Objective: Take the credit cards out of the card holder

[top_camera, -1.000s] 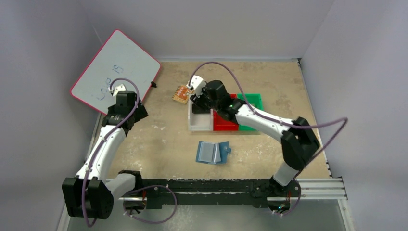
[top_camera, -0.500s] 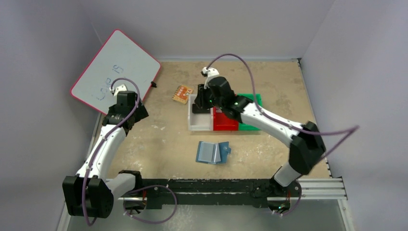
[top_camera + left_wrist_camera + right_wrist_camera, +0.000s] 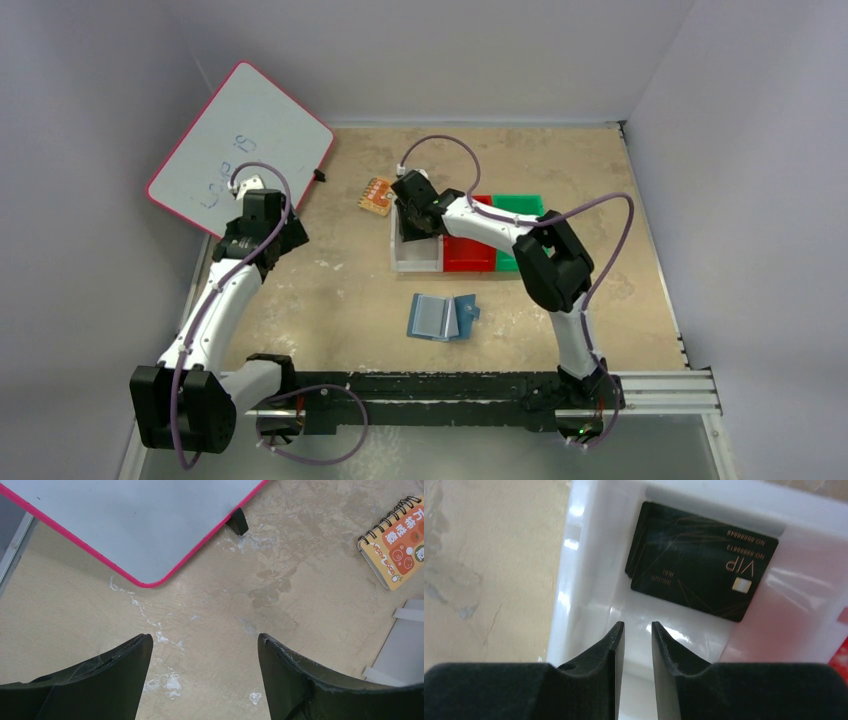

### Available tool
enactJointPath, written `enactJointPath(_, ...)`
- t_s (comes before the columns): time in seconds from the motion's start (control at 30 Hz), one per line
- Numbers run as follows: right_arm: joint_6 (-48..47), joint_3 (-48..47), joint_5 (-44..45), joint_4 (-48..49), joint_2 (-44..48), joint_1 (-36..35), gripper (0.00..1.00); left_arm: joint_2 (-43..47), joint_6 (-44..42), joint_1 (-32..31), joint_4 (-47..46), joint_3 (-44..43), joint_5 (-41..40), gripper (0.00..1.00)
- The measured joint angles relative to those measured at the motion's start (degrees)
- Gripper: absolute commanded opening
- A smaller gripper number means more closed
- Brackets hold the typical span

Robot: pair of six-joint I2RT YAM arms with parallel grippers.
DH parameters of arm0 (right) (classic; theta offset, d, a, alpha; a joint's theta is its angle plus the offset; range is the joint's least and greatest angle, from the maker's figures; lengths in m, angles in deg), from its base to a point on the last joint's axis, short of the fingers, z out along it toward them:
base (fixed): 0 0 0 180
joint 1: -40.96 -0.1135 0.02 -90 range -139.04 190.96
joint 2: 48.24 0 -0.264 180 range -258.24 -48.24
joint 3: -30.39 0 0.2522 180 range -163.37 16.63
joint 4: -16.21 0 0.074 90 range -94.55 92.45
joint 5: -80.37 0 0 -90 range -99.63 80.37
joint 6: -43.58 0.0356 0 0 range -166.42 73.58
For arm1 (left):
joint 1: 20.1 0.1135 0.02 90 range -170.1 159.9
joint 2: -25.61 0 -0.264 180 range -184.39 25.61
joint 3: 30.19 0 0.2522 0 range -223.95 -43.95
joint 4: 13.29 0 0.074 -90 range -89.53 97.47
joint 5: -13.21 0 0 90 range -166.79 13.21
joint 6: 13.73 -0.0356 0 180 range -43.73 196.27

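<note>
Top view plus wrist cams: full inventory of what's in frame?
whiteboard: 1, white, pink-red frame, far left
small black piece: 1, black, at the whiteboard's edge; identity unclear
spiral notebook: 1, orange, by the white bin's far-left corner
white bin: 1, white, leftmost of three adjoining bins
red bin: 1, red, middle
green bin: 1, green, rightmost
credit cards: 2 seen, black, stacked in the white bin
card holder: 1, blue, lying open nearer than the bins
table: 1, beige
left gripper: open, empty, near the whiteboard
right gripper: narrow gap, empty, over the white bin
</note>
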Motion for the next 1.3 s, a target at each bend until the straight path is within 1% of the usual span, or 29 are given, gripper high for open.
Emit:
enactJointPath(0.1,0.44,-2.38,1.62,-0.61,-2.19,0.2,0.29,0.0,0.0,0.0,0.0,0.0,0.0,0.77)
enactJointPath(0.37,2.36,-2.95,2.71,-0.66,-5.16,1.03,0.28,-0.13,0.0,0.0,0.0,0.0,0.0,0.76)
enactJointPath(0.73,5.01,-3.32,3.39,-0.22,-5.46,1.36,0.28,-0.39,-0.02,0.0,0.0,0.0,0.0,0.76)
enactJointPath(1.0,4.02,-2.82,3.3,1.14,-4.7,1.33,0.35,-0.76,-0.04,0.0,-0.02,0.0,0.02,0.76)
enactJointPath(1.07,3.3,-1.27,2.62,1.73,-2.43,1.2,0.38,-0.76,-0.04,0.0,-0.02,0.0,0.02,0.76)
enactJointPath(1.17,2.27,2.47,2.23,2.67,4.52,0.81,0.46,-0.76,-0.04,0.0,-0.04,0.0,0.02,0.76)
enactJointPath(1.3,2.4,8.72,1.79,6.08,16.37,-0.28,0.47,-0.85,-0.07,0.0,-0.04,0.0,0.04,0.76)
